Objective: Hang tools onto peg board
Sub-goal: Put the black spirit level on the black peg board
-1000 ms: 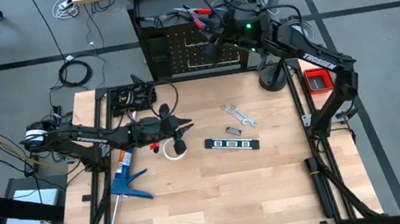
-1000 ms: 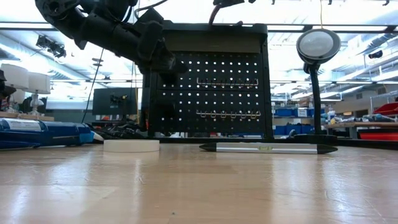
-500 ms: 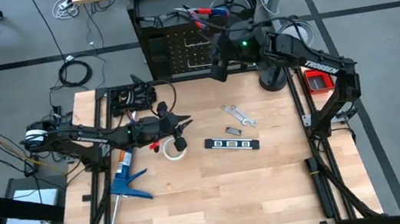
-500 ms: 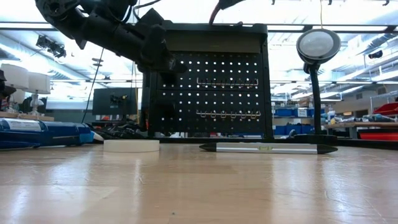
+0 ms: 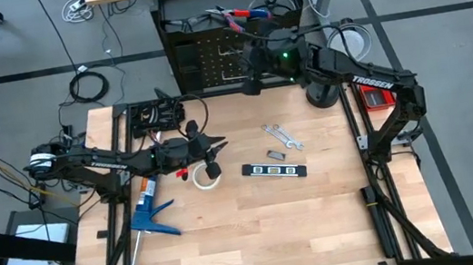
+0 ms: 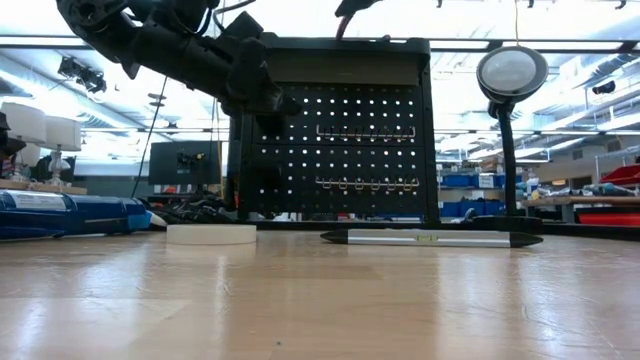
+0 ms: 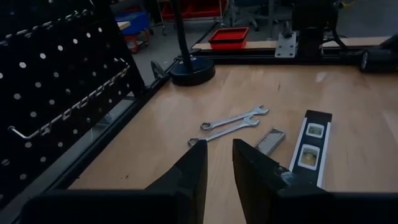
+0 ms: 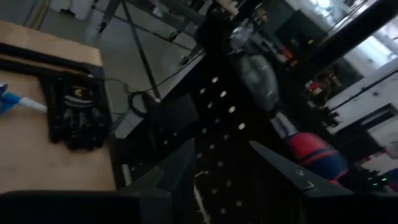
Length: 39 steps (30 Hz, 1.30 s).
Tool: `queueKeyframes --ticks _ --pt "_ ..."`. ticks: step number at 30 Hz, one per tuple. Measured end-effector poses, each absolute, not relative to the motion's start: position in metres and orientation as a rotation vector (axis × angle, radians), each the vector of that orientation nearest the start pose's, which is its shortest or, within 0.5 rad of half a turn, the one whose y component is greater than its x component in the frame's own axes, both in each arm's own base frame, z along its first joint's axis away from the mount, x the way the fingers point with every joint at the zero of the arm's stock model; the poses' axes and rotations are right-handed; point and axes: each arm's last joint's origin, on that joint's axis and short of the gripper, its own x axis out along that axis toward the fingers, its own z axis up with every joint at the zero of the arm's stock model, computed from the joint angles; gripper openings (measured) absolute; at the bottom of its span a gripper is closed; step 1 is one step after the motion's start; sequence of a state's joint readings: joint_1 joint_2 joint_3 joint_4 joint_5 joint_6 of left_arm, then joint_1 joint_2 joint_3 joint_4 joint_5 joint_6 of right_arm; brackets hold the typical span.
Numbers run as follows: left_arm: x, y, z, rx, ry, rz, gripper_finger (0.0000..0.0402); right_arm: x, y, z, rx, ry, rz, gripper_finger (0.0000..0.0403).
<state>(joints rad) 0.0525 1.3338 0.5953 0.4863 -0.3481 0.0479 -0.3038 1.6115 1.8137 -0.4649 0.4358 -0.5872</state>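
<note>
The black peg board [image 5: 227, 60] stands at the table's far edge, with rows of bare silver hooks [image 6: 365, 185]. Red-handled pliers [image 5: 241, 12] lie in the top of its box frame. Two silver wrenches [image 5: 281, 136], a black level bar [image 5: 273, 170] and a white tape roll [image 5: 206, 178] lie flat on the table. My left gripper [image 5: 207, 155] hovers well above the table near the tape roll, slightly open and empty; its wrist view shows the wrenches [image 7: 233, 121] and the bar [image 7: 311, 146] ahead. My right gripper [image 5: 248, 81] is open and empty in front of the board [image 8: 230, 124].
A blue caulking gun [image 5: 151, 215] lies at the table's left near side. Black gloves [image 5: 156, 115] lie at the far left. A round lamp [image 6: 512, 72] on a black base [image 5: 323, 94] stands right of the board. A small silver piece [image 5: 276, 155] lies between wrenches and bar.
My right gripper has drawn back from the pliers in the top of the board's frame. It has come toward the table's near edge and down in front of the panel, then a little to the left. The pliers stay in the frame.
</note>
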Motion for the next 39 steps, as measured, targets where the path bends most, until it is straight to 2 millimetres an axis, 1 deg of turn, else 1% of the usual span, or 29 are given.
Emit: queueKeyframes --ticks 4,7,9,11,13,16,20,23,26,28,31,33,36,39 --pt "0.270 0.024 0.215 0.086 0.272 0.392 0.0078 0.329 -0.119 0.451 -0.580 0.489 -0.654 0.0147" --pt "0.270 0.024 0.214 0.087 0.279 0.391 0.0078 0.328 -0.116 0.445 -0.559 0.536 -0.618 0.0148" --pt "0.270 0.024 0.214 0.088 0.282 0.390 0.0078 0.328 -0.109 0.437 -0.534 0.592 -0.507 0.0148" --pt "0.270 0.023 0.214 0.088 0.282 0.385 0.0078 0.327 -0.101 0.426 -0.494 0.650 -0.351 0.0147" --pt "0.270 0.022 0.214 0.099 0.282 0.377 0.0078 0.328 -0.094 0.408 -0.431 0.706 -0.239 0.0144" --pt "0.270 0.022 0.214 0.116 0.285 0.374 0.0078 0.331 -0.087 0.373 -0.338 0.822 -0.233 0.0136" --pt "0.270 0.024 0.214 0.117 0.288 0.386 0.0078 0.332 -0.079 0.317 -0.271 0.955 -0.237 0.0126" --pt "0.269 0.025 0.211 0.119 0.324 0.387 0.0078 0.329 -0.075 0.277 -0.202 1.003 -0.216 0.0124" --pt "0.268 0.024 0.205 0.113 0.379 0.314 0.0078 0.322 -0.069 0.245 -0.081 1.038 -0.149 0.0125" --pt "0.267 0.022 0.201 0.107 0.427 0.255 0.0078 0.319 -0.066 0.232 0.003 1.044 -0.142 0.0128" --pt "0.264 0.021 0.195 0.108 0.491 0.240 0.0078 0.313 -0.057 0.216 0.081 1.093 -0.151 0.0135" --pt "0.264 0.022 0.193 0.110 0.510 0.243 0.0078 0.312 -0.050 0.210 0.122 1.100 -0.163 0.0142" --pt "0.264 0.022 0.193 0.110 0.505 0.245 0.0078 0.313 -0.036 0.200 0.149 1.093 -0.153 0.0158" --pt "0.264 0.022 0.195 0.109 0.492 0.246 0.0078 0.314 -0.021 0.193 0.139 1.069 -0.120 0.0182"
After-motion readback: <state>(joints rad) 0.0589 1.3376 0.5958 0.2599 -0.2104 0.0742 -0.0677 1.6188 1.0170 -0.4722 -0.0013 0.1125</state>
